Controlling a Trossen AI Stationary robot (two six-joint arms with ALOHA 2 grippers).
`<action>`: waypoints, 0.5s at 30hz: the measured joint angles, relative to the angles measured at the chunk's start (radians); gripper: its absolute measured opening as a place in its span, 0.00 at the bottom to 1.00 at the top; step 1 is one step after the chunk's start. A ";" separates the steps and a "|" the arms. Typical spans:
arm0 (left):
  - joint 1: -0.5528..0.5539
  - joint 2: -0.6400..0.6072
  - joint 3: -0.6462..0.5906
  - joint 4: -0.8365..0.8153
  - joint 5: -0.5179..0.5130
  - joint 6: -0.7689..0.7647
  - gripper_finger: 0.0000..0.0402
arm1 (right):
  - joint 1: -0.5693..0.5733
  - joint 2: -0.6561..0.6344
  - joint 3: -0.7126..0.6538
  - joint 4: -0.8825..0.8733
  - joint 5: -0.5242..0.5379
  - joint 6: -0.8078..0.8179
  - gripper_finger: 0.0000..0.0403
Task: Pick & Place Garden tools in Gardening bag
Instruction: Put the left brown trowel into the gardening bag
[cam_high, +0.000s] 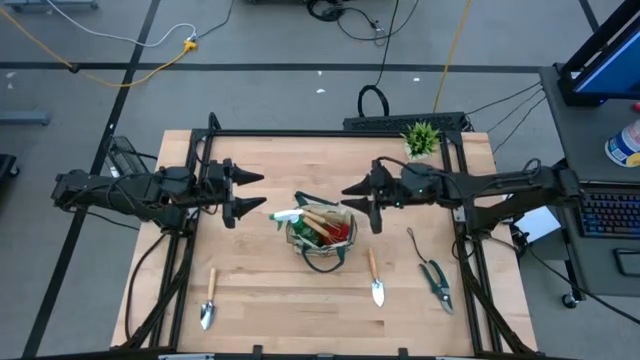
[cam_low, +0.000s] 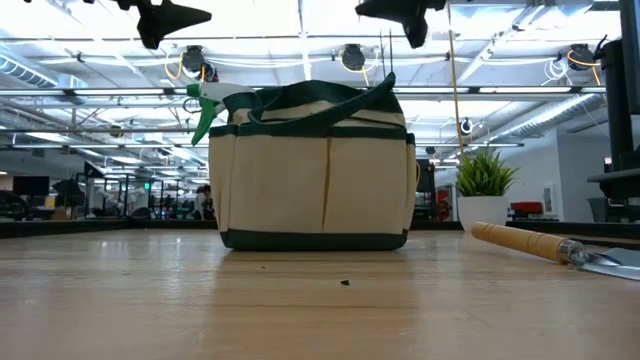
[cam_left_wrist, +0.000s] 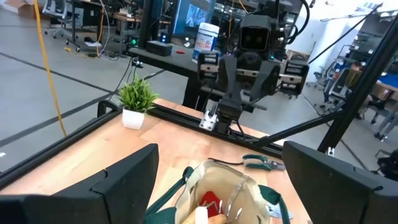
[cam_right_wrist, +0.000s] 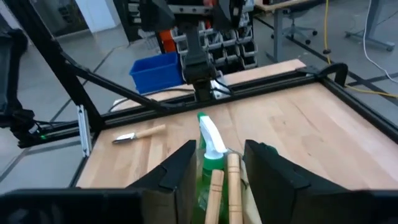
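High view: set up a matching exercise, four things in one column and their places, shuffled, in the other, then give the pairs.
Things:
1. spray bottle
2. pruning shears
3. potted plant
4. left-hand trowel

Places:
A. far edge of the table, right of centre
B. near left part of the table
C. in the gardening bag, nozzle poking out on the left side
D. near right part of the table

Pairs: 1-C, 2-D, 3-A, 4-B

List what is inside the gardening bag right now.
Inside the gardening bag: a green spray bottle, wooden tool handles and a red glove. The bag's bottom is covered.
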 joint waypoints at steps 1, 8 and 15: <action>0.000 0.000 0.000 0.000 0.000 -0.009 0.87 | 0.000 -0.005 0.000 -0.002 0.000 0.000 0.28; 0.000 0.000 0.000 0.000 0.000 -0.071 0.87 | 0.000 -0.033 0.000 -0.023 0.000 -0.029 0.06; 0.000 0.000 0.000 -0.001 0.000 -0.112 0.87 | 0.000 -0.082 -0.044 -0.020 0.000 -0.045 0.03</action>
